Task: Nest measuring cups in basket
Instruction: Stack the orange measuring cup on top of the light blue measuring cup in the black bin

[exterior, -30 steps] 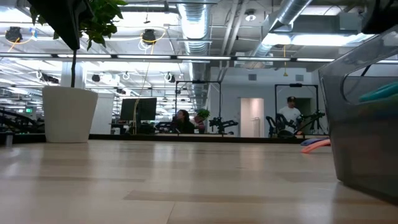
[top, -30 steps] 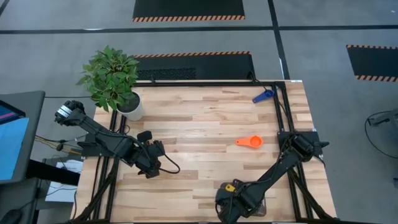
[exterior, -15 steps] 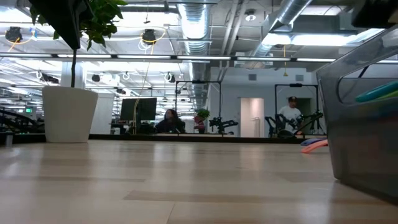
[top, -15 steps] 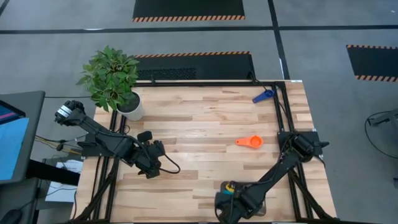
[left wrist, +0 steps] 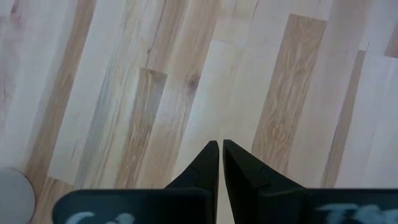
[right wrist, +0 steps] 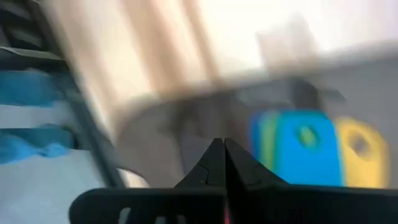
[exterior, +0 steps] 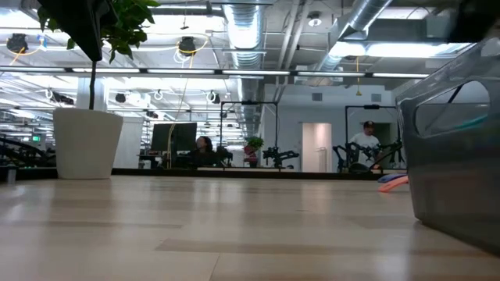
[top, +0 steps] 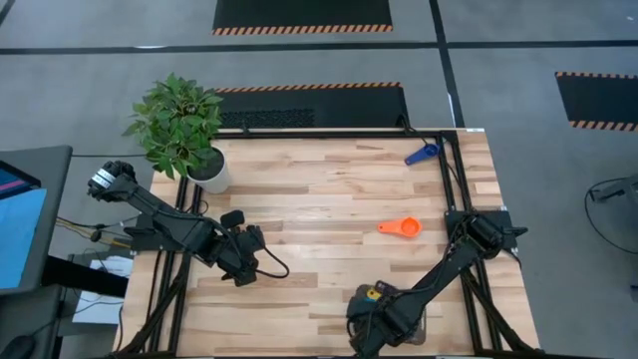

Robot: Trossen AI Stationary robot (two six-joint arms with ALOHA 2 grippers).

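While the right gripper (top: 367,324) hangs with its fingers pressed together and empty at the table's near edge, the basket (top: 417,327) sits right beneath it, partly hidden under the arm, with a yellow cup (top: 373,294) showing at the arm's edge. From the right wrist, handles in blue (right wrist: 303,146) and yellow (right wrist: 359,148) lie side by side in the grey basket (right wrist: 186,127), though motion blur hides how well they nest. At table height the basket's wall (exterior: 453,179) fills the right of the picture.

Farther out, an orange cup (top: 401,227) lies on the bare wood, handle pointing toward the left arm's side, its long axis running across the table. It sits beyond the right gripper and well apart from it, yet nearer to that arm than to the left one. By that judgement the right arm is the likelier to fetch it.

Left gripper (top: 242,271) waits mid-table on its own side, fingers (left wrist: 210,163) all but touching, holding nothing.

Farthest off, a blue cup (top: 421,154) rests at the far right edge, and a potted plant (top: 179,125) stands at the far left corner
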